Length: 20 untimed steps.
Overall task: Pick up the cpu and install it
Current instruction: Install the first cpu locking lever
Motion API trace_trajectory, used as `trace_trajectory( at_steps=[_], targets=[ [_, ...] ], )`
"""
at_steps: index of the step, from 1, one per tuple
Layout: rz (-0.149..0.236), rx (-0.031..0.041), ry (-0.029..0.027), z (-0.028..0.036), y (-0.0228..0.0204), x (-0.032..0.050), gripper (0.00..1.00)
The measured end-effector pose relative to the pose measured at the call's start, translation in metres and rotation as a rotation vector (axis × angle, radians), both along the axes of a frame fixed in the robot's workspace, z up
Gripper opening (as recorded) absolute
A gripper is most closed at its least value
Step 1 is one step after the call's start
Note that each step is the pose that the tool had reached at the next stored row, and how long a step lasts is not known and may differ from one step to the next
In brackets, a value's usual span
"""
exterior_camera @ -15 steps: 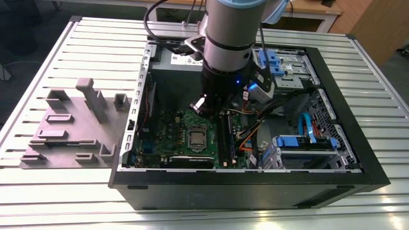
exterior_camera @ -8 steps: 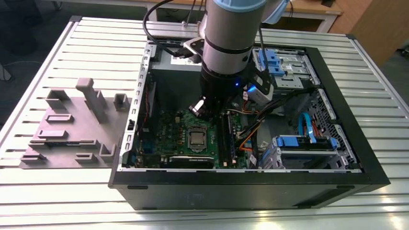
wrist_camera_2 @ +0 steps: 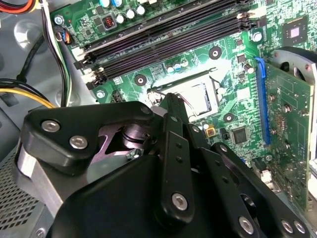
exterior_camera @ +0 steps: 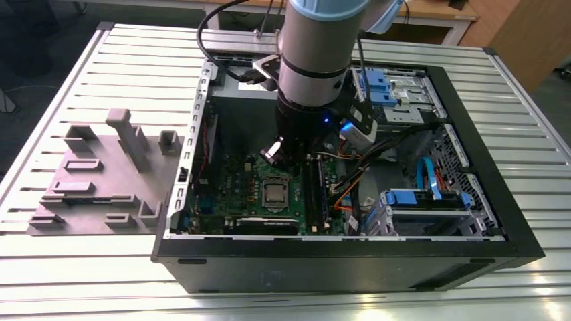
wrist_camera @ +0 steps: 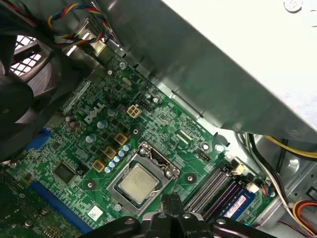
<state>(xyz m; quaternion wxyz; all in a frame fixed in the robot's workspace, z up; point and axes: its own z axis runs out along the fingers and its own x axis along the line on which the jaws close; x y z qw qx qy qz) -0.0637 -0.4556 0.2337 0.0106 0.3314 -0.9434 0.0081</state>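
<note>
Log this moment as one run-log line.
gripper: above socket, holding nothing | cpu: seated flat in socket frame on green board | arm: inside open case

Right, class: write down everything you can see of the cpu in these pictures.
The cpu is a small flat square chip with a pale silver-grey metal top. It lies flat in the dark metal-framed socket on the green board, inside the open computer case. The exterior view shows it there too. The gripper hangs just above one edge; whether it touches the chip cannot be told.
</note>
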Motion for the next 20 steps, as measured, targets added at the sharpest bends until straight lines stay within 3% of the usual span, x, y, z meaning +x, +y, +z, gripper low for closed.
trace_trajectory(
  at_steps=[9,20],
  targets=[
    [0.000,0.0005,-0.0001,-0.0032,-0.0005,-0.0007,0.10],
    [0.000,0.0001,0.0000,-0.0130,-0.0107,-0.0007,0.10]
  ],
)
